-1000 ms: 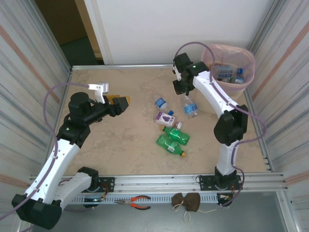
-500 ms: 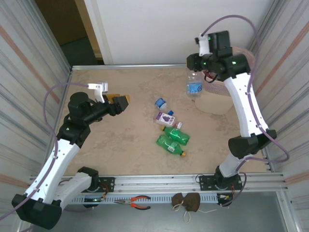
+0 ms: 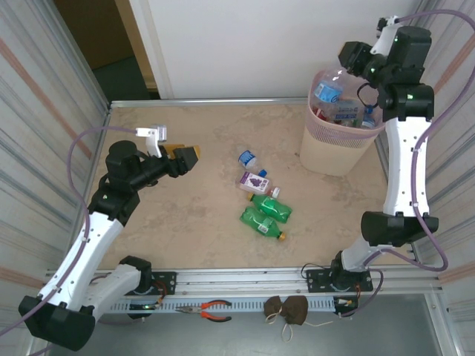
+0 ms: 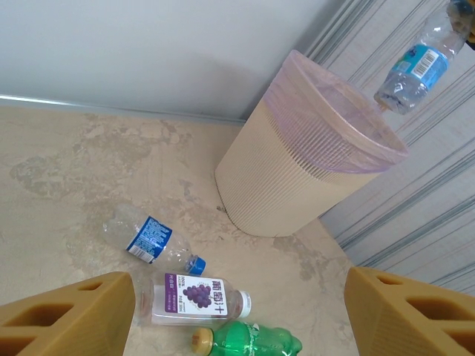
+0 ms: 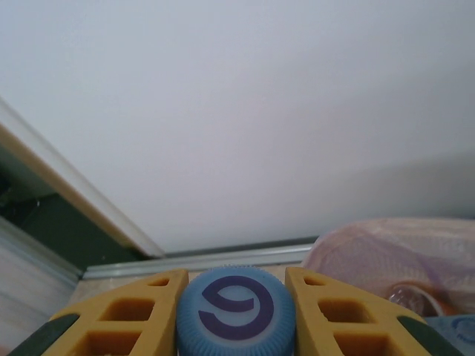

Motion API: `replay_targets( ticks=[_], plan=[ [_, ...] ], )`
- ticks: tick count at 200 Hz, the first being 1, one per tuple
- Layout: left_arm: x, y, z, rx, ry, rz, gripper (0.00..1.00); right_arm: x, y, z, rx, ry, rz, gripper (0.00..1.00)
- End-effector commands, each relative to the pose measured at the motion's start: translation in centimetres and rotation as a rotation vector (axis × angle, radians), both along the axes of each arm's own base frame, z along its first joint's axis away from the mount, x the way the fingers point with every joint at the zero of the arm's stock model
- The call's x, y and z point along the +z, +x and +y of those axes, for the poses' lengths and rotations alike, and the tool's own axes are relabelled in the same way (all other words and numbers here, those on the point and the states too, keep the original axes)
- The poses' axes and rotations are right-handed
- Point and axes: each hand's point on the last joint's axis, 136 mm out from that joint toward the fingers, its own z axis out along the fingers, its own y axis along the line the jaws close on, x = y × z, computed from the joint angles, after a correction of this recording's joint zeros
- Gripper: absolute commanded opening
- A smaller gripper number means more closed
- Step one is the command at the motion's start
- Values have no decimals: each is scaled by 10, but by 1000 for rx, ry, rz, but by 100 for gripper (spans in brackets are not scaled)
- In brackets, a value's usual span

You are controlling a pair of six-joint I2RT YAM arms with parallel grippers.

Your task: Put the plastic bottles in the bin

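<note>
Top external view: a clear bottle with a blue label hangs above the left part of the rim of the bin. It is clamped at its blue cap by the right gripper. For a clean drop, the bottle would best be carried further over the middle of the mouth. The grip would then be let go only once the whole body is judged to hang inside the rim, as a strike on the rim could send it back onto the bench.

Several bottles are already seen inside the bin, which is lined with a pink bag. On the bench lie a blue-labelled bottle, a purple-labelled bottle and two green bottles, well apart from the bin. The left gripper is held apart and empty, near them.
</note>
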Motion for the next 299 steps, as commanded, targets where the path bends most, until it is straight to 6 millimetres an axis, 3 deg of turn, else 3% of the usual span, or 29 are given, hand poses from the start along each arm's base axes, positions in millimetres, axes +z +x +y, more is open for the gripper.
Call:
replay_targets(
  ticks=[1, 28, 69, 101, 168, 203, 221, 243, 299],
  plan=[
    [16, 1, 3, 9, -8, -48, 74, 2, 18, -12, -22, 46, -16, 31],
    [16, 1, 4, 15, -5, -48, 75, -27, 41, -31, -69, 31, 55, 30],
    [14, 2, 5, 19, -2, -46, 75, -85, 68, -35, -68, 27, 195, 29],
    [13, 3, 5, 20, -1, -44, 75, -135, 81, -25, -24, 48, 313, 28],
    [8, 4, 7, 28, 3, -32, 75, -235, 88, -3, 31, -8, 557, 28],
    [5, 5, 9, 33, 4, -25, 75, -272, 94, 4, 66, 3, 639, 30],
    [6, 5, 9, 34, 3, -26, 75, -280, 97, 6, 80, 14, 658, 33],
    [6, 6, 9, 35, 2, -25, 75, -272, 99, 8, 86, 19, 652, 38],
    [5, 6, 9, 34, -5, -23, 75, -211, 87, 2, 51, -13, 542, 53]
  ],
)
